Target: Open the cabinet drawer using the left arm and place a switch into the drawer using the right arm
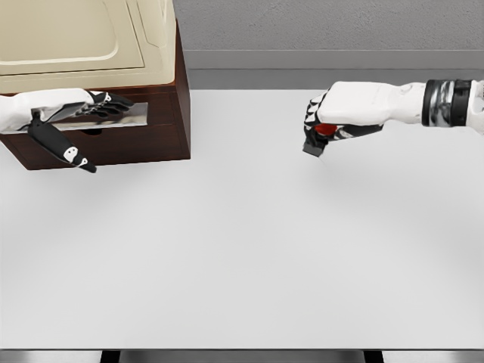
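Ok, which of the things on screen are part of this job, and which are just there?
In the job:
- dark brown wooden cabinet with its drawer
- small black switch with red button
- left hand, at the drawer front
- right hand, gripping the switch

Just there:
- cream-coloured appliance on the cabinet
- white table

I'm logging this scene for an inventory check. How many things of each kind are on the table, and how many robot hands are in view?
Cabinets: 1
Switches: 1, held in the right robot hand
Robot hands: 2, the left robot hand at the drawer
Total: 4
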You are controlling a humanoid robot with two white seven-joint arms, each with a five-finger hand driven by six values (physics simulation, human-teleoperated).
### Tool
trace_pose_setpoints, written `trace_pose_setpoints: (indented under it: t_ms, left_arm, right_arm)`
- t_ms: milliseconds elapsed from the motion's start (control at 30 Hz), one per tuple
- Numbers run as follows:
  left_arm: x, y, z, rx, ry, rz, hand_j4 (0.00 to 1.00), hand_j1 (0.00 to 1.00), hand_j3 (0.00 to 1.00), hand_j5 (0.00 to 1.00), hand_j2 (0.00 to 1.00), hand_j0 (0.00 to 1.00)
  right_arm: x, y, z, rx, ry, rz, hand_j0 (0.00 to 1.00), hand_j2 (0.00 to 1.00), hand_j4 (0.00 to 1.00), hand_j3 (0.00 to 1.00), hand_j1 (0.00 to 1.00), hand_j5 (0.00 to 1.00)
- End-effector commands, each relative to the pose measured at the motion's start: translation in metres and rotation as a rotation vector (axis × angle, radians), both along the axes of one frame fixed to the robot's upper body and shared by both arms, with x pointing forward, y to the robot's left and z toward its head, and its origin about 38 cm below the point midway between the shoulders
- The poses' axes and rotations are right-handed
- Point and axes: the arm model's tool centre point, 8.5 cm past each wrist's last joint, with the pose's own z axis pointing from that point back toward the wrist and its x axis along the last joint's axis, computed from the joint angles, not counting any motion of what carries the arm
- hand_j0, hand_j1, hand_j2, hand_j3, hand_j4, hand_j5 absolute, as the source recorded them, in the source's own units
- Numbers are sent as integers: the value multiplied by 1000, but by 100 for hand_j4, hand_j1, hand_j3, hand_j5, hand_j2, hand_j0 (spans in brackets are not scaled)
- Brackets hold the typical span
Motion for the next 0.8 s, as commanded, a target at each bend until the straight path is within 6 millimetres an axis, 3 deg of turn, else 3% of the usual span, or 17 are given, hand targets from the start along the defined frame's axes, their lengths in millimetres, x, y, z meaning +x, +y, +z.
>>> trace_pose_setpoints:
  t_ms: [0, 267, 367, 633, 767]
  left_arm:
    - [0, 1, 1, 0, 0, 3, 100, 100, 100, 100, 100, 100]
    - [-2, 2, -6, -3, 17, 3, 100, 100, 100, 100, 100, 100]
    - [-5, 0, -6, -13, 27, -5, 100, 100, 100, 100, 100, 100]
    - [-17, 10, -12, -14, 69, 7, 100, 100, 100, 100, 100, 100]
    - [-21, 16, -15, -27, 95, 22, 100, 100, 100, 100, 100, 100]
  right_arm:
    - [-5, 12, -7, -6, 18, 35, 37, 37, 37, 37, 37, 37]
    - [-3, 38, 9, -9, -19, 97, 37, 37, 37, 37, 37, 37]
    - [-2, 57, 16, -2, -32, 137, 37, 37, 37, 37, 37, 37]
    - [-1, 87, 35, 7, -68, 199, 37, 37, 37, 37, 37, 37]
    - [0, 91, 39, 10, -76, 204, 37, 37, 37, 37, 37, 37]
